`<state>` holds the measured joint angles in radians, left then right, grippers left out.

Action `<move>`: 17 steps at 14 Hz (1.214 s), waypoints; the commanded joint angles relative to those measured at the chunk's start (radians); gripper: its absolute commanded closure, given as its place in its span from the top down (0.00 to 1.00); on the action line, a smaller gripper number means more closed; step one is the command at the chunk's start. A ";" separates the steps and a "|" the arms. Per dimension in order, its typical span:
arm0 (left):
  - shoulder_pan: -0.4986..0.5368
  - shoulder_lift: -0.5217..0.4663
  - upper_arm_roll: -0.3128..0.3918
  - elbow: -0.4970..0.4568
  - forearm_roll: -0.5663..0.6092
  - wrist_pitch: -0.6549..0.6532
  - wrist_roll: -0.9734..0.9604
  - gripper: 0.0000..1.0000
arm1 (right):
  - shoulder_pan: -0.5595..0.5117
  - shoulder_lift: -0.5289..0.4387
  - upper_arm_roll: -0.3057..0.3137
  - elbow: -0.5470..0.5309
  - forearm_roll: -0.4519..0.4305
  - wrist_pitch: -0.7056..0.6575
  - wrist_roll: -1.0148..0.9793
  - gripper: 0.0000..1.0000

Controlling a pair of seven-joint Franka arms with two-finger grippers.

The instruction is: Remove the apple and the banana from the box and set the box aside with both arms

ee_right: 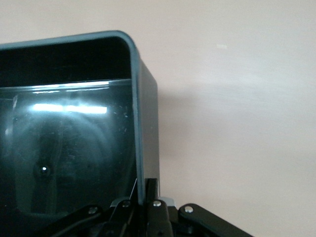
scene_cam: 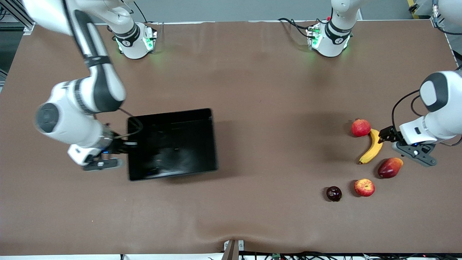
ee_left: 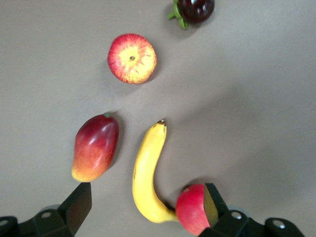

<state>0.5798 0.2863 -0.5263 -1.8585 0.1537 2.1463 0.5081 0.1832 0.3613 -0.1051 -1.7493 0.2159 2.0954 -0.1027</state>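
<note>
The black bin point(scene_cam: 171, 144) sits toward the right arm's end of the table. My right gripper point(scene_cam: 124, 145) is shut on its side wall; the right wrist view shows the wall point(ee_right: 140, 133) pinched between the fingers point(ee_right: 149, 192). The yellow banana point(scene_cam: 371, 146) lies toward the left arm's end. My left gripper point(scene_cam: 385, 135) is open, high over the banana's stem end. In the left wrist view the banana point(ee_left: 148, 173) lies between the two fingers point(ee_left: 79, 203). The red and yellow apple point(scene_cam: 364, 187) point(ee_left: 132, 58) lies nearer the front camera than the banana.
A round red fruit point(scene_cam: 361, 127) point(ee_left: 193, 211) touches the banana's stem end. A red-yellow mango point(scene_cam: 390, 167) point(ee_left: 96, 147) lies beside the banana. A dark mangosteen point(scene_cam: 334, 193) point(ee_left: 195, 9) sits beside the apple.
</note>
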 commanded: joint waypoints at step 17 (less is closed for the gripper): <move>0.017 -0.157 -0.066 0.533 0.017 -0.677 -0.441 1.00 | -0.554 0.176 0.027 -0.039 0.178 0.190 -0.531 0.00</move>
<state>0.5885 0.1412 -0.6193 -1.3699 0.1580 1.4845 0.0674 -0.3466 0.5418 -0.1013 -1.8030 0.3589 2.2970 -0.6046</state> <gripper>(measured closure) 0.000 0.947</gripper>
